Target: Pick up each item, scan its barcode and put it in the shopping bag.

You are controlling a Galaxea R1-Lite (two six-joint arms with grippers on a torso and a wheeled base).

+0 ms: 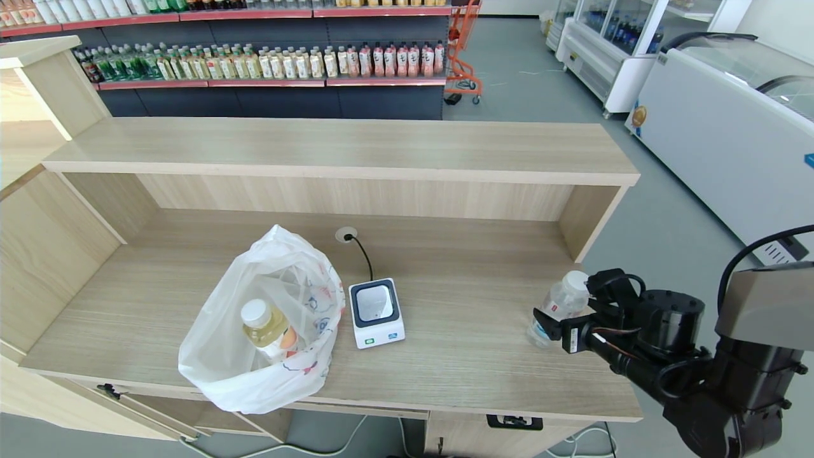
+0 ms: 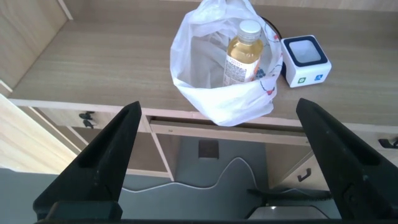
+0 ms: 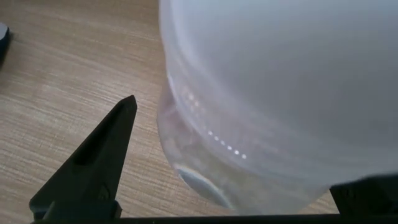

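Head view. Straddling the clear bottle low on its body with the right claw, fingers apart, at the right end of the counter. Resting the white-capped bottle's base on the wood, standing upright. Lying well apart to that claw's left: scanner, window facing up. Slumping just past the scanner, farther from the claw: shopping bag, mouth open, holding a yellow drink bottle upright.

Left wrist view. Hanging the left claw off the counter's near edge, fingers spread wide, gripping nothing. Sitting ahead of it, framed between the fingertips: shopping bag with the yellow drink bottle inside. Sitting just beside the bag, ahead of one finger: scanner.

Right wrist view. Looming between the right claw's fingers: clear bottle. Showing a strip of counter between one finger and the bottle wall, not touching. Peeking in at the corner with the other finger, contact impossible to tell.
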